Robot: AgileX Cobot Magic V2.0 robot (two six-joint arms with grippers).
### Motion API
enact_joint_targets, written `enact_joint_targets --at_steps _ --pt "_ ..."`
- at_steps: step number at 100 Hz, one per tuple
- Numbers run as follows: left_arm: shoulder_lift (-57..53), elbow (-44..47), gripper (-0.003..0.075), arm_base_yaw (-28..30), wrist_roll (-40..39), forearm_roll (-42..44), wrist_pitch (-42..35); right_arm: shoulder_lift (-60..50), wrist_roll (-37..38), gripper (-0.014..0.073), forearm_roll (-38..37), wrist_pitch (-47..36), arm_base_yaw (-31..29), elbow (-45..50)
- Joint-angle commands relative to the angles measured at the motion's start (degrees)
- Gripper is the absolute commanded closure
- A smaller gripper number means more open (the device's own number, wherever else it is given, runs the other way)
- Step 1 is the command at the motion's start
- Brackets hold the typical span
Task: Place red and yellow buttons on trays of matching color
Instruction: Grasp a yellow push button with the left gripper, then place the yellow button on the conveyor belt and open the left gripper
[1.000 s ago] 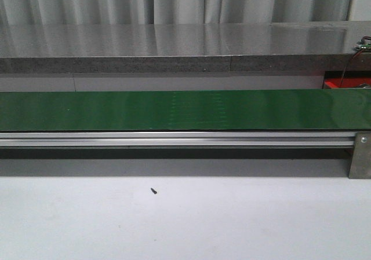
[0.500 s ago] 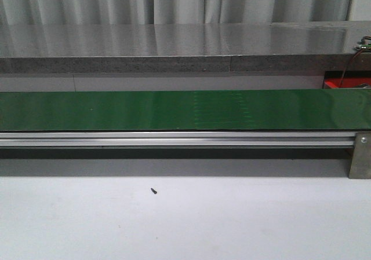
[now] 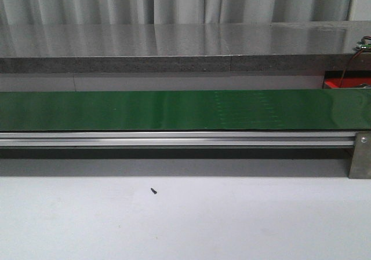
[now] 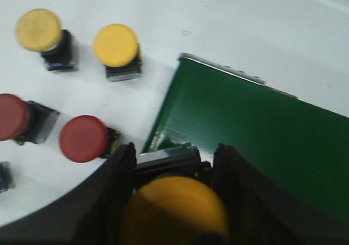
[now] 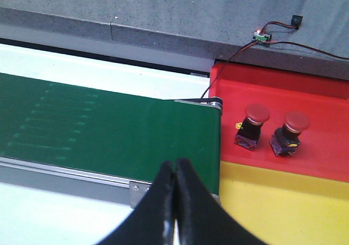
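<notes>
The left tool (image 4: 174, 201) is closed on a yellow button (image 4: 177, 209), whose domed cap fills the gap between the dark fingers (image 4: 117, 185) and sits just over the near end of the green conveyor belt (image 4: 256, 141). The cap faces the wrist camera, so its long axis seems to run along the tool and its black body (image 4: 166, 160) points at the belt.

Beside that belt end, on the white tabletop (image 4: 218, 27), wait two more yellow buttons (image 4: 115, 44) and two red buttons (image 4: 84, 138), standing upright with caps on top.

In the front view the belt is bare across the tabletop.

At the far right, the right tool (image 5: 175, 201) is pressed shut on nothing, hovering over the belt's end beside the red tray (image 5: 327, 92), where two red buttons stand upright, and the yellow tray (image 5: 283, 207).

The risk, I judge: released off the belt's end edge, the round cap could roll the button onto the tabletop; a shut right tool may also miss an arriving button.
</notes>
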Motion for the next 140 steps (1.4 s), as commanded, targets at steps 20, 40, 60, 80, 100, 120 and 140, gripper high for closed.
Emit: enact_joint_targets --at_steps 20,40,60,80,100,120,140 --pt "1.0 -2.0 0.0602 -5.3 0.2 -1.0 -2.0 0.1 -0.4 0.0662 1.2 -3.8 0.1 -1.4" --pt "3.3 -1.9 0.0602 -5.8 0.2 -1.0 -2.3 0.1 -0.4 0.0662 1.2 -3.8 0.1 -1.4" --pt "5.6 -1.9 0.0601 -5.8 0.5 -1.0 -2.2 0.1 -0.4 0.0662 1.2 -3.8 0.1 -1.4" --pt "6.0 -1.9 0.0454 -5.8 1.5 -1.0 -1.5 0.1 -0.4 0.0662 1.2 -3.8 0.1 -1.4" --pt "5.7 -1.9 0.0122 -5.8 4.0 -3.5 -0.8 0.1 -0.4 0.0662 1.2 -3.8 0.1 -1.4" --pt "1.7 -2.0 0.0085 -5.8 4.6 -6.2 -1.7 0.1 -0.4 0.0662 1.2 -3.8 0.1 -1.4" --pt "-4.5 -2.0 0.0085 -5.0 4.6 -4.6 -3.9 0.1 -0.4 0.0662 1.2 -3.8 0.1 -1.4"
